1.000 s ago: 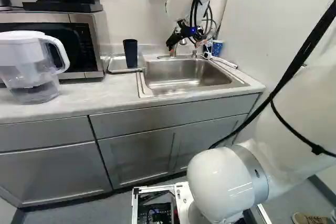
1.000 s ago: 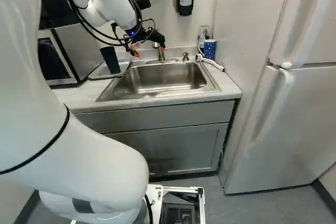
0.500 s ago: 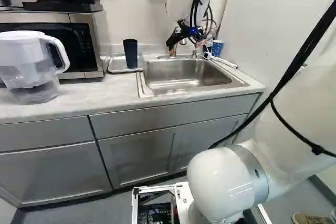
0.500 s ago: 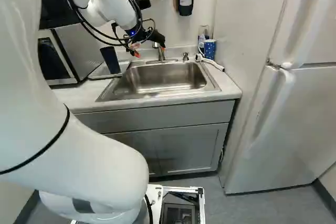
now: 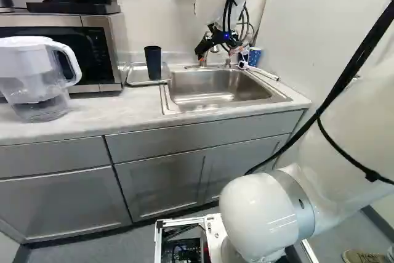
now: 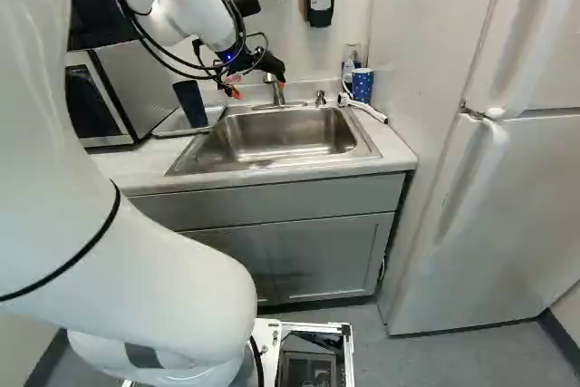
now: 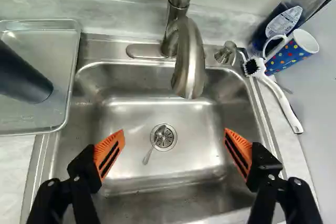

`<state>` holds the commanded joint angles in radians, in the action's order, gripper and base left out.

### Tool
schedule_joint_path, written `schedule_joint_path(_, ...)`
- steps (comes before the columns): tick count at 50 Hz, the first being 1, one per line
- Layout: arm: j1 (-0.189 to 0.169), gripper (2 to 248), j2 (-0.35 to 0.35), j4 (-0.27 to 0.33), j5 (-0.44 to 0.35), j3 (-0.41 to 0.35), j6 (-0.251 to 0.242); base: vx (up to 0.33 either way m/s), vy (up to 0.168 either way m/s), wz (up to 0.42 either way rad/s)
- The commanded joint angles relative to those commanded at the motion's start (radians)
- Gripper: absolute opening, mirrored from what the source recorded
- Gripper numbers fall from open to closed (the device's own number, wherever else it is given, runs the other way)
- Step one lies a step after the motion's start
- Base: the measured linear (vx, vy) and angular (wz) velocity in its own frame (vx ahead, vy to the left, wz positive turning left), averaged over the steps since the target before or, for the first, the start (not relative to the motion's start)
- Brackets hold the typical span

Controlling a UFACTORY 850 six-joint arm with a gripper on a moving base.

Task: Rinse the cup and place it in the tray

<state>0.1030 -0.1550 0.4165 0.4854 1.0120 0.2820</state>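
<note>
The dark cup (image 5: 153, 63) stands upright in the metal tray (image 7: 42, 114), which lies on the counter (image 5: 92, 115) toward its back edge, just beside the sink (image 6: 186, 163). The end effector (image 6: 257, 89) is above the sink near the faucet (image 7: 190, 64), apart from the cup. Its two fingers are spread wide, with nothing pinched between their orange pads (image 7: 109, 153). The wrist view looks down between them into the sink, where a spoon (image 7: 148, 156) lies with its bowl over the drain (image 7: 169, 139). The faucet's spout reaches out over the basin, ahead of the fingers.

At the counter's back right corner, a blue mug with dots (image 7: 290, 57) stands by a bottle of blue liquid (image 7: 281, 23). A white brush (image 7: 281, 100) lies along the counter's right edge, its dark bristles near the mug.

In the left base view, a clear pitcher with a white lid (image 5: 34, 81) stands on the left part of the counter, in front of a microwave (image 5: 98, 50) that carries a coffee maker (image 5: 72, 5). At the right of the right base view is a white fridge (image 6: 507, 215), beyond the counter's right edge.
</note>
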Motion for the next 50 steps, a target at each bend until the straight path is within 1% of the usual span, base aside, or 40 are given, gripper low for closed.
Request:
schedule_joint_path(26, 0.000, 247, 0.000, 0.000, 0.000, 0.000, 0.000, -0.001, 0.000, 0.000)
schedule_joint_path(50, 0.000, 247, 0.000, 0.000, 0.000, 0.000, 0.000, -0.046, -0.001, 0.002)
